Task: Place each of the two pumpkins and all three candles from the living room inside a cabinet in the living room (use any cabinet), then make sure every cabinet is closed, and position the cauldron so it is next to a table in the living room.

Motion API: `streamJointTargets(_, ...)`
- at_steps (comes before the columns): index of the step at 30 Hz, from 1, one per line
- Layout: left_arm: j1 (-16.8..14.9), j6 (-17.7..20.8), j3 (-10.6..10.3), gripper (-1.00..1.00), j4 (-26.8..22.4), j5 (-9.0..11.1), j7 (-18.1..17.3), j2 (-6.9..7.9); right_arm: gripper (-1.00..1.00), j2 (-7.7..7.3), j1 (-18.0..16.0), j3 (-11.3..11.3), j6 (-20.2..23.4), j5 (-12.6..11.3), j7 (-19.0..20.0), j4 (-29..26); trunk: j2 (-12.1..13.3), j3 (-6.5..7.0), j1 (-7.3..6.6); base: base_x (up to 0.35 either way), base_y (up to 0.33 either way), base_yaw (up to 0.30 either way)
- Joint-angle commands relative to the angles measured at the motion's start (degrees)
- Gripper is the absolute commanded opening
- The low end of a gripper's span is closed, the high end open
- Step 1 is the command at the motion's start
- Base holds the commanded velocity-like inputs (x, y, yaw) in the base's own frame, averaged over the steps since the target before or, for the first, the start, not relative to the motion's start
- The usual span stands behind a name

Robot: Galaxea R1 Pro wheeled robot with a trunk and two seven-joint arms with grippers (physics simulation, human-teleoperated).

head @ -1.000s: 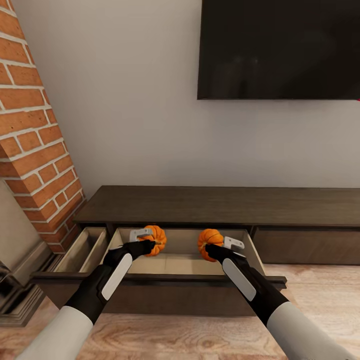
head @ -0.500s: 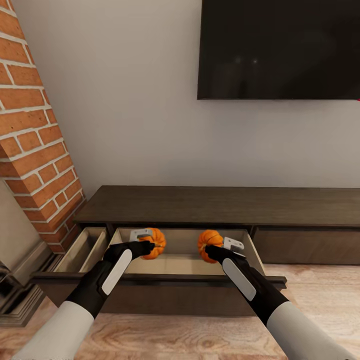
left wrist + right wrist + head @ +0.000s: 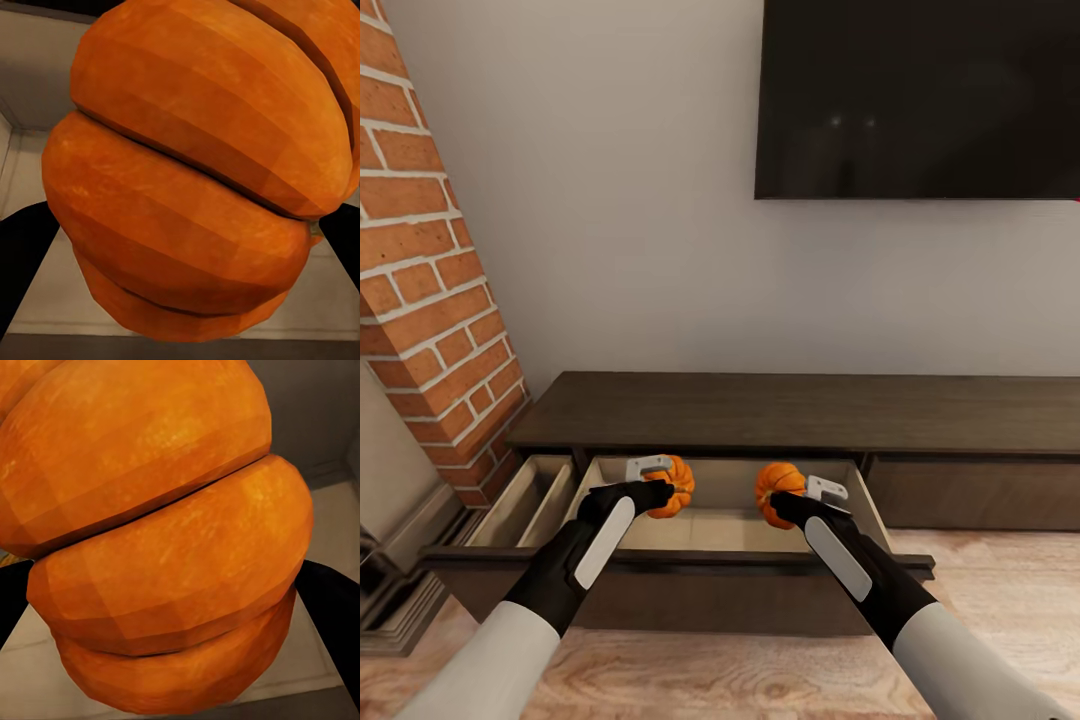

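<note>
A dark wall-mounted TV (image 3: 920,98) hangs over the long brown cabinet (image 3: 800,410), a brick column (image 3: 430,280) crowding its left end. Its left drawer (image 3: 690,575) is pulled open over the wood floor (image 3: 760,675). Over its pale interior, the left gripper (image 3: 660,483) clamps one pumpkin (image 3: 672,486) and the right gripper (image 3: 792,494) clamps the other pumpkin (image 3: 778,488); whether either touches the bottom is unclear.

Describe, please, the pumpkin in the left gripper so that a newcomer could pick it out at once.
Below the wall television runs a long dark cabinet with one drawer pulled open. Two orange pumpkins hang over its pale inside; this pumpkin is the one nearer the brick column, held by the left gripper.
</note>
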Motion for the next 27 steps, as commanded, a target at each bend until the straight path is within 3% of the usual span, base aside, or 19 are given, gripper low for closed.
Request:
streamJointTargets(1, -0.04, 0.09, -0.12, -1.0, -0.07, 0.64, 0.57, -0.01, -1.0, -0.07, -0.06, 0.23, 0.07, -0.38, -0.48, -0.08, -0.02, -0.06, 0.0, 0.058, 0.0, 0.0)
streamJointTargets(24, -0.04, 0.1, -0.17, -1.0, -0.07, 0.68, 0.54, -0.01, -1.0, -0.07, -0.09, 0.25, 0.05, -0.45, -0.48, -0.04, -0.02, -0.06, 0.0, 0.018, 0.0, 0.0)
streamJointTargets(27, -0.04, 0.08, -0.21, -1.0, -0.07, 0.82, 0.49, -0.01, -1.0, -0.07, -0.09, 0.24, 0.05, -0.45, -0.48, -0.04, -0.06, -0.72, 0.07, 0.0, 0.0, 0.0)
